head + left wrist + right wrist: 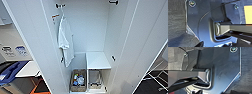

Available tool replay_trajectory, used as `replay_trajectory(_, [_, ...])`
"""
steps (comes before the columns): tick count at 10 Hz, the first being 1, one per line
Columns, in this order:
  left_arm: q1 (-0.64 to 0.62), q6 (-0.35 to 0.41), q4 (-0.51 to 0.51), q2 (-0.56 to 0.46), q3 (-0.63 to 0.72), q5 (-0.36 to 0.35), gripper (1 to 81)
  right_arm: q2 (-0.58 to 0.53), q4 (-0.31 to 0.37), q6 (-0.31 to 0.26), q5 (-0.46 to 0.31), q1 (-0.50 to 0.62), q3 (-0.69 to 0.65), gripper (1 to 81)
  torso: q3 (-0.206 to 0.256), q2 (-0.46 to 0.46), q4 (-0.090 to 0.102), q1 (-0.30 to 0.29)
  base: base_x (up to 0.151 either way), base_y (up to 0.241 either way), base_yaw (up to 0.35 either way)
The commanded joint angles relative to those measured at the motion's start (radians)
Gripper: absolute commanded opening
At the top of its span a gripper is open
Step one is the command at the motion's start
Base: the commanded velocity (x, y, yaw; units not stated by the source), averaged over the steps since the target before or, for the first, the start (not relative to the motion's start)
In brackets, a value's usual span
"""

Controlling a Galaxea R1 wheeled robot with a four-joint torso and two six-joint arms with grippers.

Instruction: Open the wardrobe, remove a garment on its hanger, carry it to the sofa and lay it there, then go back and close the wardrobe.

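The wardrobe (93, 30) stands open right in front of me in the head view, white inside, with its left door (27, 37) and right door (146, 42) swung wide. A white T-shirt (65, 41) hangs on a hanger at the left of the inside. No rust-orange top hangs in there. Low at the left a small orange patch (41, 88) shows past the left door; I cannot tell whether it is the garment. A blue shape (10, 71) lies at the far left; whether it is the sofa I cannot tell. Both wrist views show dark floor behind the robot's plate.
Inside the wardrobe a white shelf (98, 60) sits low on the right. A woven basket (78, 80) with small items and a pale bin (95, 80) stand on the bottom. A white frame (160, 76) stands on dark floor at the right.
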Motion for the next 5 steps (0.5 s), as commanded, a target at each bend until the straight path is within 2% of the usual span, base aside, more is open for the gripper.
replay_trajectory(1, [-0.02, -0.003, -0.005, -0.012, -0.005, 0.033, 81.1, 0.001, -0.008, -0.002, -0.051, 0.019, 0.001, 81.1, 0.03, 0.0, 0.0, 0.0, 0.0, 0.0, 0.0])
replay_trajectory(3, [-0.002, -0.058, -0.014, -0.028, -0.005, 0.022, 81.1, 0.001, -0.008, -0.003, -0.053, 0.021, 0.0, 81.1, 0.105, 0.0, 0.0, 0.0, 0.0, 0.0, 0.0])
replay_trajectory(4, [0.01, -0.114, -0.019, -0.035, -0.005, 0.023, 81.1, 0.004, -0.008, -0.003, -0.051, 0.022, -0.002, 81.1, 0.126, 0.0, 0.0, 0.0, 0.0, 0.0, 0.0])
replay_trajectory(5, [0.022, -0.134, -0.026, -0.031, -0.006, 0.037, 81.1, 0.004, -0.008, 0.0, -0.053, 0.028, -0.002, 81.1, 0.068, 0.0, 0.0, 0.0, 0.0, 0.0, 0.0])
